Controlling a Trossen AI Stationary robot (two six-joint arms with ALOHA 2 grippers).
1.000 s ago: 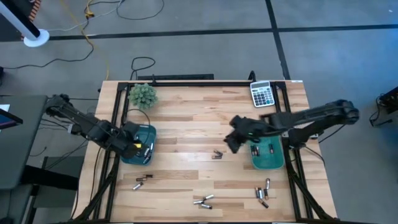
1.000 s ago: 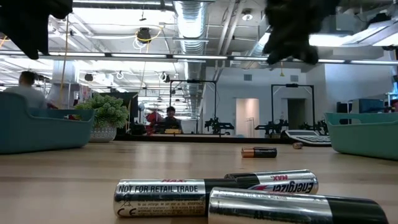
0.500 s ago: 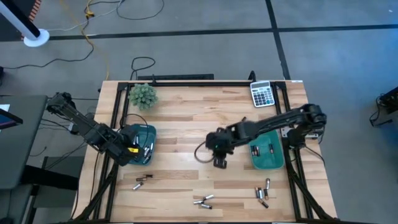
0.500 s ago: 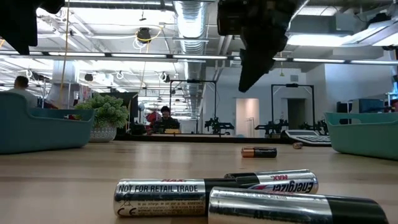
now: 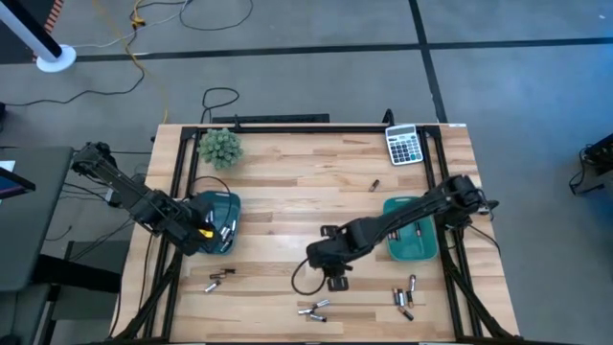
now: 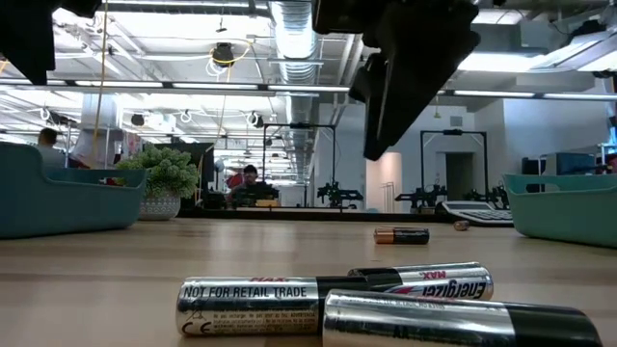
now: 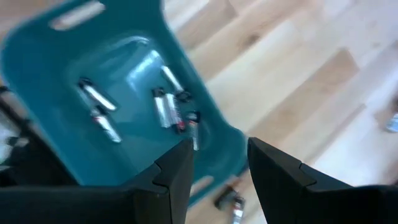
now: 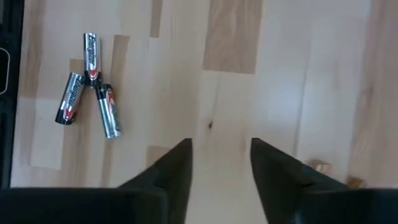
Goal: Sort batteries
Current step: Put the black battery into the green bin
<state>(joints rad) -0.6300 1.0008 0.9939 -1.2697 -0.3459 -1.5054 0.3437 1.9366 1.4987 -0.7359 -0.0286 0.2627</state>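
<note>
the right gripper [image 5: 332,278] hangs over bare wood near the table's middle-front, fingers spread with nothing between them, as the right wrist view shows. judged from that, the step in hand is reaching for loose batteries: a cluster of three [image 8: 89,84] [image 5: 312,310] lies near it, seen from above at about 6 o'clock of the gripper. to do it well, the jaws should come down over one cell only, across its length, since the three touch or cross each other. more cells lie at 4 o'clock [image 5: 406,295] and at 9 o'clock [image 5: 218,280], and a lone one far off at 1 o'clock [image 5: 375,184]. the right bin [image 5: 412,251] sits at 3 o'clock, near the table's right edge, with open wood between. the left gripper [image 5: 199,230] waits over the left bin [image 7: 37,118], fingers apart and empty, cells lying in the bin.
</note>
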